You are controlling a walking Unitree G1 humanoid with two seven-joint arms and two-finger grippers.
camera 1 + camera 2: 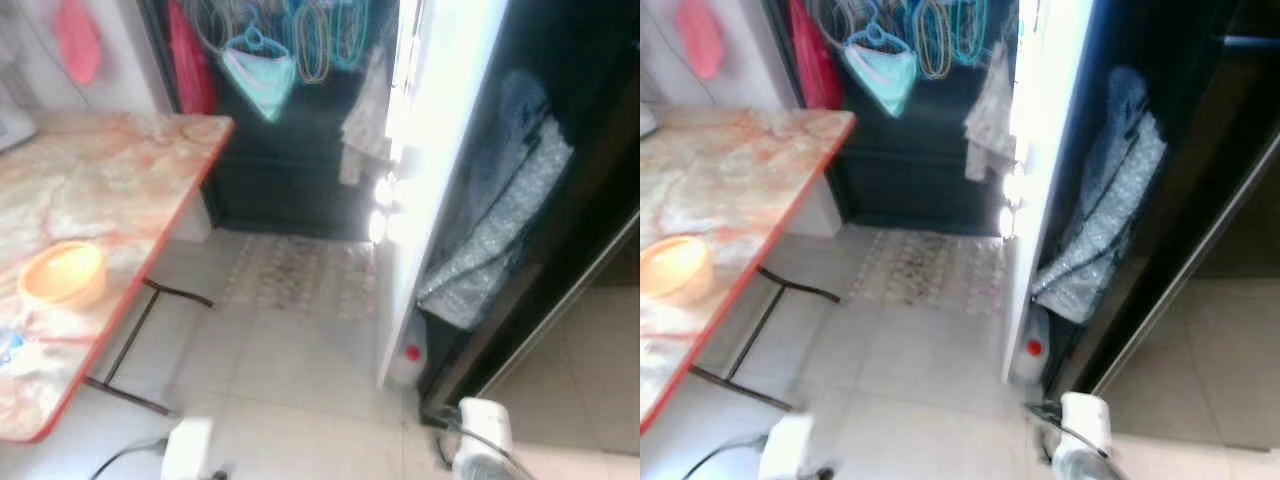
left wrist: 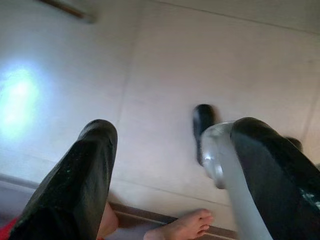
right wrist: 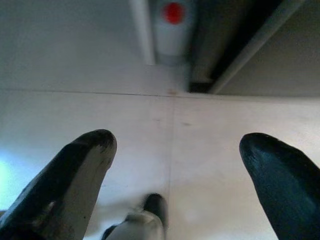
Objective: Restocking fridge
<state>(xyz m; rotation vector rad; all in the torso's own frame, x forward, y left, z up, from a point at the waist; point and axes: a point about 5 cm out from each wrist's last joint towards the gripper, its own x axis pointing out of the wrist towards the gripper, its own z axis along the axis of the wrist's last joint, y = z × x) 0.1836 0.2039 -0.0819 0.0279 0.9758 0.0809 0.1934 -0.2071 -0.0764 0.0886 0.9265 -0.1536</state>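
Note:
A tall white door (image 1: 440, 120) stands open in front of me, with a dark space to its right holding a silvery patterned cover (image 1: 500, 220). At the foot of the door, on the floor, is a pale bottle with a red cap (image 1: 408, 358), which the right wrist view catches too (image 3: 172, 20). Both arms hang low over the tiled floor. My left gripper (image 2: 175, 130) is open with nothing between its fingers. My right gripper (image 3: 180, 142) is open and empty, a short way from the bottle.
A marble-patterned table with a red edge (image 1: 100, 180) is on the left and carries an orange bowl (image 1: 63, 275). A patterned mat (image 1: 300, 275) lies ahead below hanging hangers (image 1: 300, 40). A person's bare foot (image 2: 185, 227) is near my left gripper.

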